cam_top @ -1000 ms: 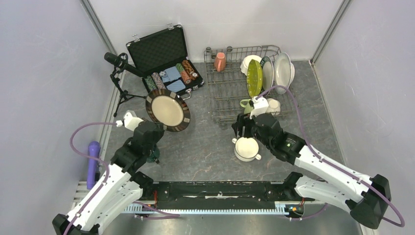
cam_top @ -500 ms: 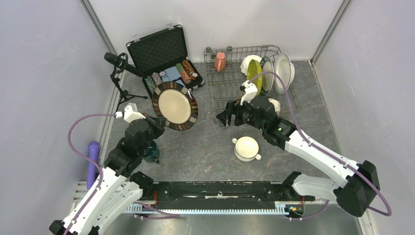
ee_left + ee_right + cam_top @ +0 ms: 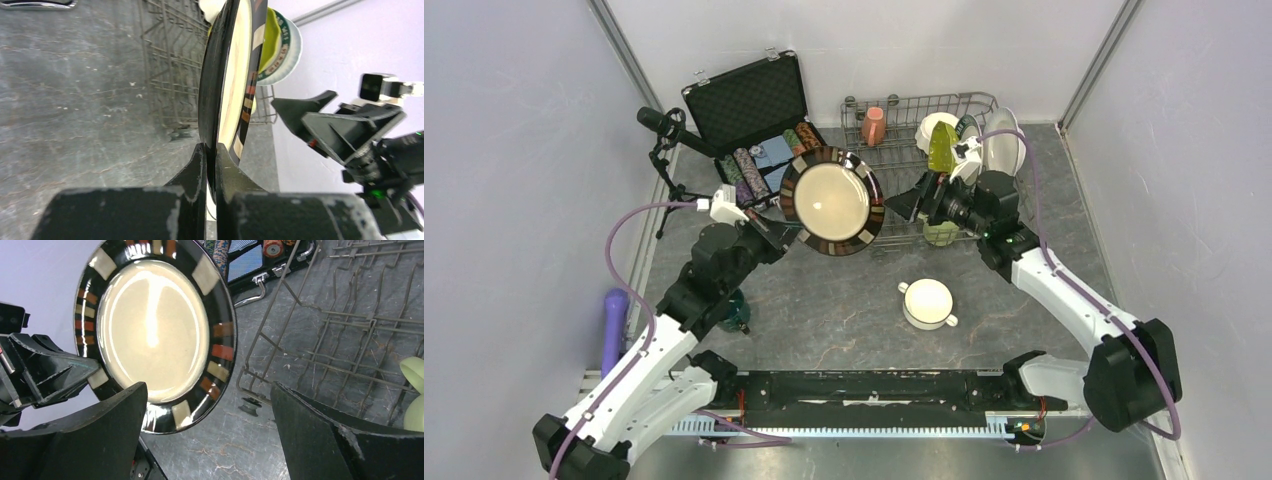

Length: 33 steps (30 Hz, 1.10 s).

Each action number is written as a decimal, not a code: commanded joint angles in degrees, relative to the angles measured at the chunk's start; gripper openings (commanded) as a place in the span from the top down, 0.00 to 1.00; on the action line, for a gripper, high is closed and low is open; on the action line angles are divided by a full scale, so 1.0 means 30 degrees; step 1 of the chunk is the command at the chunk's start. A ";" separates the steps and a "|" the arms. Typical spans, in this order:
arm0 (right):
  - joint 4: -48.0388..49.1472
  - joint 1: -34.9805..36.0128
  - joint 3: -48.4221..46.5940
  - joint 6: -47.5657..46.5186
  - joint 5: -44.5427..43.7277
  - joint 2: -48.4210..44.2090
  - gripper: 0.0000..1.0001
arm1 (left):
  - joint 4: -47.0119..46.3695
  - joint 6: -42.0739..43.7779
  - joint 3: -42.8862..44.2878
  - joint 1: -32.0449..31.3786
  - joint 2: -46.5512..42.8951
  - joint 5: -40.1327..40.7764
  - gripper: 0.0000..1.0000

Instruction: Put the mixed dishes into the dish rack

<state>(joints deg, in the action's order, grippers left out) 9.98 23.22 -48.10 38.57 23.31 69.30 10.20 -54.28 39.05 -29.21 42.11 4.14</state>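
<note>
My left gripper [image 3: 776, 233] is shut on the rim of a brown-rimmed plate [image 3: 831, 200] with a cream centre, held up on edge at the left front corner of the grey wire dish rack [image 3: 886, 205]. The plate shows edge-on in the left wrist view [image 3: 227, 90] and face-on in the right wrist view [image 3: 155, 330]. My right gripper [image 3: 914, 203] is open and empty, over the rack, just right of the plate. In the rack stand a salmon-pink mug [image 3: 874, 126], a lime-green plate [image 3: 942, 150], white dishes [image 3: 1004, 145] and a light-green mug [image 3: 941, 233]. A white two-handled bowl [image 3: 927, 302] sits on the table. A dark-teal mug [image 3: 734, 312] is by the left arm.
An open black case [image 3: 759, 120] with poker chips lies at the back left. A small black tripod with a microphone [image 3: 669, 140] stands left of it. A purple object [image 3: 613, 330] lies at the left edge. Grey walls close in both sides.
My left gripper has carried the plate up and to the right, to the rack's corner. My right gripper has moved back, over the rack, and now faces the plate.
</note>
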 commanded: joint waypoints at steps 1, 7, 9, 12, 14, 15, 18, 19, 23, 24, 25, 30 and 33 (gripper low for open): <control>0.2025 -0.0827 0.0511 0.1501 0.1570 0.0417 0.03 | -0.6921 -0.1865 0.1649 0.0185 -0.0038 -0.2082 0.98; 0.5095 -0.1523 0.1566 0.3769 0.3327 0.0783 0.11 | -0.8253 -0.2945 0.1604 0.0314 0.0625 -0.3219 0.98; 0.6008 -0.1593 0.1675 0.4462 0.3916 0.1030 0.17 | -0.8754 -0.3450 0.1575 0.0362 0.0960 -0.3714 0.98; 0.7366 -0.1590 0.1721 0.5417 0.4691 0.1322 0.25 | -0.8995 -0.3643 0.1612 0.0361 0.1327 -0.4026 0.98; 0.8167 -0.1589 0.1706 0.5933 0.5054 0.1457 0.34 | -0.9055 -0.3736 0.1604 0.0382 0.1507 -0.4158 0.98; 0.8360 -0.1609 0.1662 0.6131 0.5147 0.1516 0.39 | -0.9171 -0.3801 0.1603 0.0383 0.1636 -0.4286 0.98; 0.8759 -0.1603 0.1619 0.6612 0.5354 0.1616 0.69 | -0.9570 -0.3951 0.1551 0.0391 0.2023 -0.4706 0.98; 0.8673 -0.1590 0.1591 0.6705 0.5250 0.1574 0.83 | -0.9580 -0.3874 0.1547 0.0388 0.2116 -0.4731 0.98; 0.8048 -0.1678 0.1209 0.6532 0.4446 0.1273 1.00 | -0.8744 -0.2822 0.1313 0.0384 0.1925 -0.3456 0.95; 0.7670 -0.1700 0.0997 0.6341 0.4067 0.1222 1.00 | -0.7914 -0.2451 0.1374 0.0391 0.1824 -0.2751 0.90; 0.6974 -0.1741 0.0638 0.5956 0.3487 0.1183 1.00 | -0.6709 -0.1926 0.1613 0.0383 0.1781 -0.1937 0.85; 0.1661 -0.1936 -0.3232 0.2902 0.0498 0.1935 1.00 | -0.1076 0.1039 0.3456 0.0387 0.2385 0.1000 0.53; 0.0500 -0.1966 -0.4910 0.2130 -0.1171 0.2344 1.00 | 0.0467 0.1916 0.3761 0.0380 0.2443 0.2014 0.30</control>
<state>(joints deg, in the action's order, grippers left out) 14.44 18.26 -53.80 51.83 30.17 75.92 7.35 -55.57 45.36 -28.29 50.11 2.63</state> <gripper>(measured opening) 0.033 0.603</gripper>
